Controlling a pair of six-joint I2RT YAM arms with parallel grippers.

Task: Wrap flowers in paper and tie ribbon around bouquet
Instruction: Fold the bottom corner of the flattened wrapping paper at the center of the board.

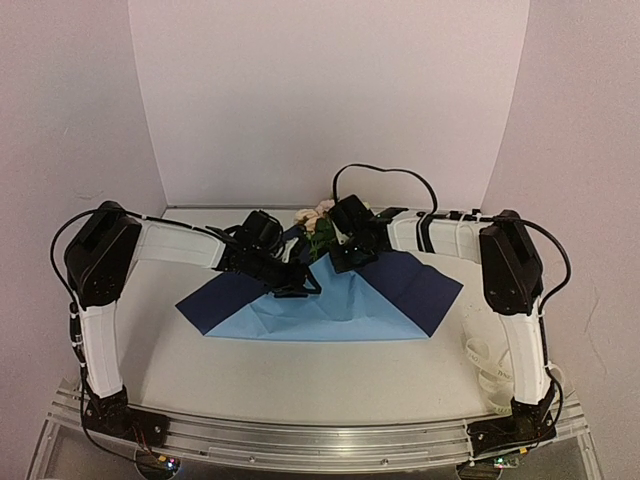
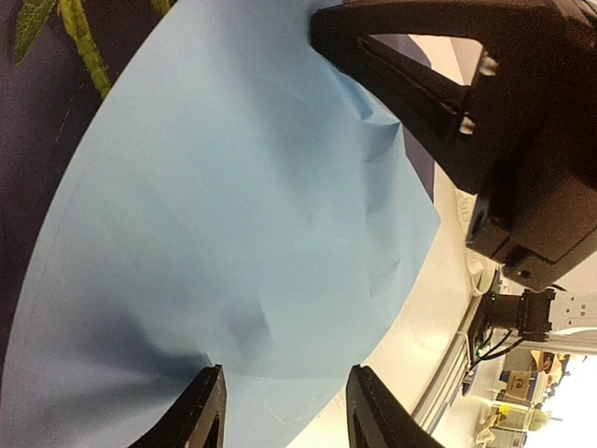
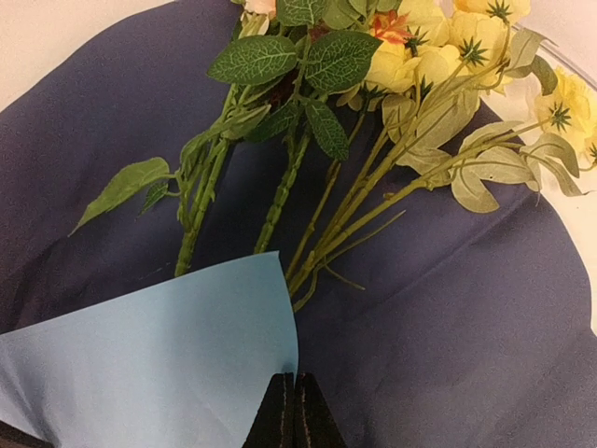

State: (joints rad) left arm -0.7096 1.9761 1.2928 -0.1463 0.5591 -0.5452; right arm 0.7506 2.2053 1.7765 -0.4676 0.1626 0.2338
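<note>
Flowers (image 3: 328, 58) have stem ends hidden under paper (image 3: 149, 364).

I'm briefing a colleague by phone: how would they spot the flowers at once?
Find the blue paper spread on the middle of the table. At the paper's far edge lie the flowers. They alone have green stems, leaves and pale yellow and pink blossoms; everything beside them is blue or black.
</note>
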